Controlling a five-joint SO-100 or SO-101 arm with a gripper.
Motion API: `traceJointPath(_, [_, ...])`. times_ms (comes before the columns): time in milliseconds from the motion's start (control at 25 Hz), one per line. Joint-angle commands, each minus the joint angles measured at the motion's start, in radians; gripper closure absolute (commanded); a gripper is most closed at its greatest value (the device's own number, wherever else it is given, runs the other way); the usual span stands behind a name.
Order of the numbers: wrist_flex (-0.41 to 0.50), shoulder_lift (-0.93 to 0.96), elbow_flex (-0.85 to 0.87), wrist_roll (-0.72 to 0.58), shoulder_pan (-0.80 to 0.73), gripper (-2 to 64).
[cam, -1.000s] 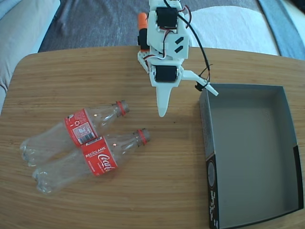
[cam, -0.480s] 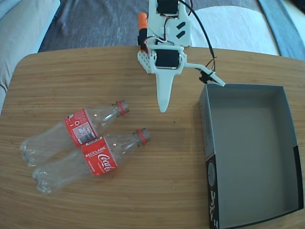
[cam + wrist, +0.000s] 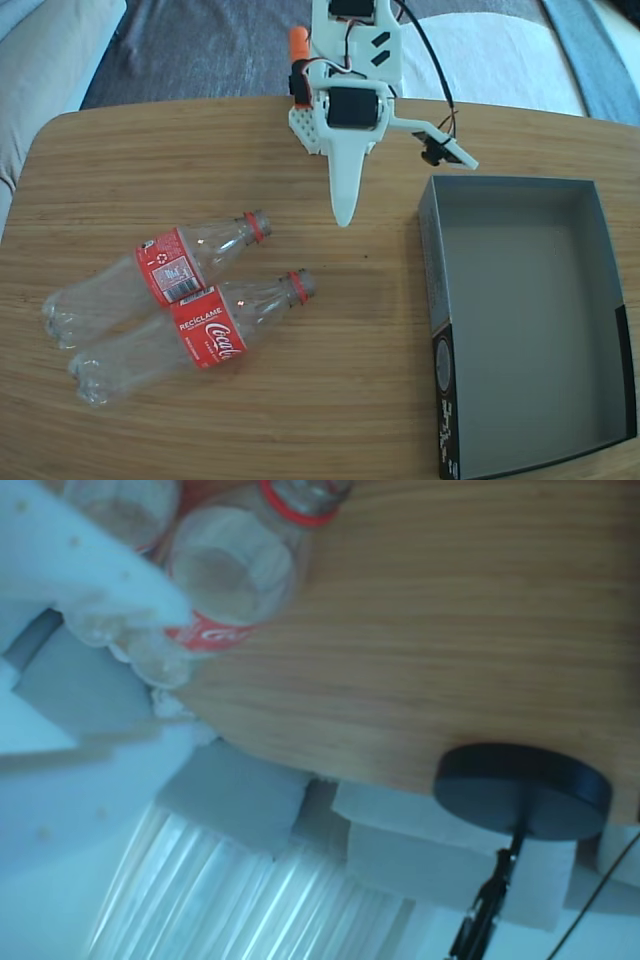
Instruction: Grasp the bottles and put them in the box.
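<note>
Landmark = the box [image 3: 520,320], shallow cardboard tray w/ grey inside & black printed outer wall, on the wooden table [image 3: 350,380] at the right of the fixed view, nothing in it

2 Coca-Cola bottles lie on the table well left of the box, side by side & touching along their bodies, necks aimed roughly toward the box. The upper bottle [image 3: 160,275] shows the barcode side of its red label; the lower bottle [image 3: 195,335] shows the Coca-Cola script. Both have a red ring at the neck; can't tell for sure if caps are on. In the wrist view parts of both bottles are seen, blurred, 1 neck upper centre

The gripper [image 3: 395,190] hangs above the table just off the box's upper-left corner, between box & bottles, holding nothing. Jaws are spread wide: the long white fixed finger [image 3: 345,195] points down at the table, the thin moving finger [image 3: 445,150] is swung out toward the box

Handling, as a guess: the bottles look empty, so very light, thin-walled & squashy, smooth and round, apt to roll or slip out. Best hold is prob across the labelled waist of the body, or the stiffer neck just under the red ring. The upper bottle sits nearer the arm. Since they touch, nudging 1 could roll the other
</note>
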Motion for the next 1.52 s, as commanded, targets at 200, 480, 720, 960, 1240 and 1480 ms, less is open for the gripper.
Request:
traceJointPath(200, [-0.015,-0.003,-0.054,-0.002,0.005,53.9])
traceJointPath(480, [-0.003,-0.153,-0.184,-0.005,0.003,53.9])
traceJointPath(720, [0.0,-0.463,-0.388,-0.006,0.003,53.9])
traceJointPath(960, [0.091,-0.675,-0.571,-0.258,-0.017,53.8])
traceJointPath(1240, [0.311,-0.805,-0.66,-0.703,-0.018,53.8])
traceJointPath(1480, [0.414,-0.937,-0.723,-0.884,-0.008,53.7])
